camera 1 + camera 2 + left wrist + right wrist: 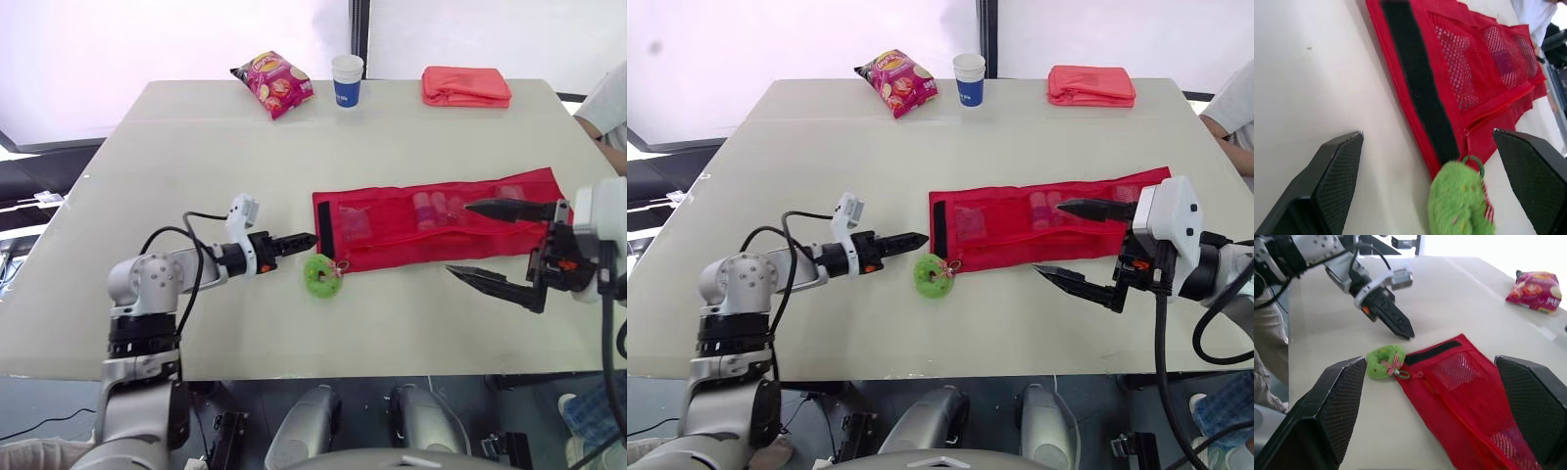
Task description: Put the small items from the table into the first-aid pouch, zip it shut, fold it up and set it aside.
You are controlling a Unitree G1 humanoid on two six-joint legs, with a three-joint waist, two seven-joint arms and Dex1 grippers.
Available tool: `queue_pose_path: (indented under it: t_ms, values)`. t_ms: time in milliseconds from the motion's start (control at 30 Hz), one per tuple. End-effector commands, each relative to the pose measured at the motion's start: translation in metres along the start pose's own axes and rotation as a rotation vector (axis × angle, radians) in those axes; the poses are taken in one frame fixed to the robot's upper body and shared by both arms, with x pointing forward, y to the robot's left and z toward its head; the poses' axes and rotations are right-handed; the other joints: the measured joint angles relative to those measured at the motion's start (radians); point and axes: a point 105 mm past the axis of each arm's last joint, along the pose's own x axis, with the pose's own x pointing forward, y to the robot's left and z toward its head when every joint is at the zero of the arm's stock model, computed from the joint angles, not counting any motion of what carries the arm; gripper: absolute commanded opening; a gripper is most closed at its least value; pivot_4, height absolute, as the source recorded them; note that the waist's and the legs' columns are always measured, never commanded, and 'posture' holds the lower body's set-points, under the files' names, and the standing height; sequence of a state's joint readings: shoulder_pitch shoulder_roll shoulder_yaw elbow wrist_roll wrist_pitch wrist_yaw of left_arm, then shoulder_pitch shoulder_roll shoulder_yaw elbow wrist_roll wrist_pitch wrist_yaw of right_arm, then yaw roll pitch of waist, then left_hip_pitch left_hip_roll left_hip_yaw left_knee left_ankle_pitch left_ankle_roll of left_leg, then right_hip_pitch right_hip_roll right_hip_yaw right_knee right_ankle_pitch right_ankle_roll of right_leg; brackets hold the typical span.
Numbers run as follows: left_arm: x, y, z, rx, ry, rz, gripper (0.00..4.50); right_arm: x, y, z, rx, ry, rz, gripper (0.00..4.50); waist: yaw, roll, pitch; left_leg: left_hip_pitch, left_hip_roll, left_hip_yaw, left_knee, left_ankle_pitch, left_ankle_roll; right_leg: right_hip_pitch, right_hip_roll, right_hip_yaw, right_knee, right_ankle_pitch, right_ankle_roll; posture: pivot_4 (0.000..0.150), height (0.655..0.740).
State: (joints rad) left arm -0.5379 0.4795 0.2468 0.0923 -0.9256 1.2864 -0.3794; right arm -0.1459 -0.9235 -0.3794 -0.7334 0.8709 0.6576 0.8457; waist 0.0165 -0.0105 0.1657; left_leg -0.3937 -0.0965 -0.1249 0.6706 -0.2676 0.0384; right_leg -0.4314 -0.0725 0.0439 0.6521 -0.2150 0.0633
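Long red mesh first-aid pouch [382, 235] lies unfolded flat on the pale table [196, 147], both claws spread!
Its black-strip end sits just ahead of the left claw [312, 238], with a fuzzy green ring [322, 275] on the zip pull beside those tips. The right claw [458, 237] has one finger over the pouch and one over bare table.

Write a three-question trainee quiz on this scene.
1. True or false: the pouch lies folded up.
2. What colour is the fluffy ring at the pouch's zipper pull? A) green B) blue C) yellow
3. Fill in: the right gripper is ____.
Key: 1 false, it lies spread flat; 2 A; 3 open.
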Motion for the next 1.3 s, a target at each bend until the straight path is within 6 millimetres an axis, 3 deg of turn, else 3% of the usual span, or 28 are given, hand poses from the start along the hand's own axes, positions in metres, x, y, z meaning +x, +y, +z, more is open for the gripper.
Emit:
queue_pose_path:
  t_ms: [33,167,333,767,867,933,967,1133,1300]
  values:
    - [0.011,-0.002,-0.002,-0.039,0.015,0.005,4.50,0.003,0.006,0.010,-0.037,-0.028,0.013,4.46,0.000,0.000,0.000,0.000,0.000,0.000,0.000,0.000,0.000,0.000,0.000,0.000,0.000,0.000,0.000,0.150,0.7400]
    - [0.031,-0.017,0.001,-0.121,-0.023,-0.070,4.50,0.004,0.007,0.012,-0.028,-0.034,-0.005,4.46,0.007,-0.001,-0.001,0.000,-0.001,0.000,0.000,0.000,0.000,0.000,-0.001,0.000,0.000,0.000,0.000,0.150,0.7400]
    - [0.036,-0.035,0.010,-0.216,-0.073,-0.204,4.50,0.004,0.010,0.012,-0.015,-0.029,-0.022,4.46,0.007,-0.001,0.000,-0.001,-0.001,0.000,0.001,0.000,0.000,0.000,-0.001,0.000,0.000,0.000,0.000,0.150,0.7400]
    - [0.034,-0.034,0.010,-0.308,-0.075,-0.269,4.50,0.002,0.016,0.010,0.007,-0.015,-0.041,4.46,-0.001,-0.002,0.000,-0.001,-0.001,0.000,0.001,0.000,0.000,-0.001,0.000,0.000,0.001,0.000,0.000,0.150,0.7400]
    - [0.034,-0.034,0.009,-0.310,-0.074,-0.270,3.73,0.004,0.016,0.009,0.015,-0.013,-0.037,4.50,-0.001,-0.002,0.000,-0.001,-0.001,0.000,0.001,0.000,0.000,-0.001,0.000,0.000,0.001,0.000,0.000,0.150,0.7400]
    - [0.034,-0.034,0.007,-0.301,-0.064,-0.264,2.57,0.006,0.016,0.008,0.019,-0.013,-0.035,4.50,-0.001,-0.002,0.000,-0.001,-0.001,0.000,0.001,0.000,0.000,-0.001,0.000,0.000,0.001,0.000,0.000,0.150,0.7400]
    - [0.033,-0.034,0.006,-0.301,-0.062,-0.263,2.35,0.008,0.015,0.007,0.025,-0.012,-0.032,4.50,-0.001,-0.002,0.000,-0.001,-0.001,0.000,0.001,0.000,0.000,-0.001,0.000,0.000,0.001,0.000,0.000,0.150,0.7400]
    - [0.031,-0.033,0.005,-0.303,-0.066,-0.263,0.02,0.025,0.017,-0.006,0.057,0.010,0.005,4.50,-0.003,-0.002,0.000,-0.001,-0.001,0.000,0.001,0.000,0.000,-0.001,0.000,0.000,0.001,0.000,0.000,0.150,0.7400]
    - [0.033,-0.039,0.008,-0.309,-0.073,-0.276,0.02,0.075,0.027,-0.040,0.083,0.072,0.089,4.50,-0.002,-0.003,-0.001,0.000,-0.001,0.000,0.001,0.001,-0.001,-0.002,0.000,0.001,0.002,0.000,0.000,0.150,0.7400]
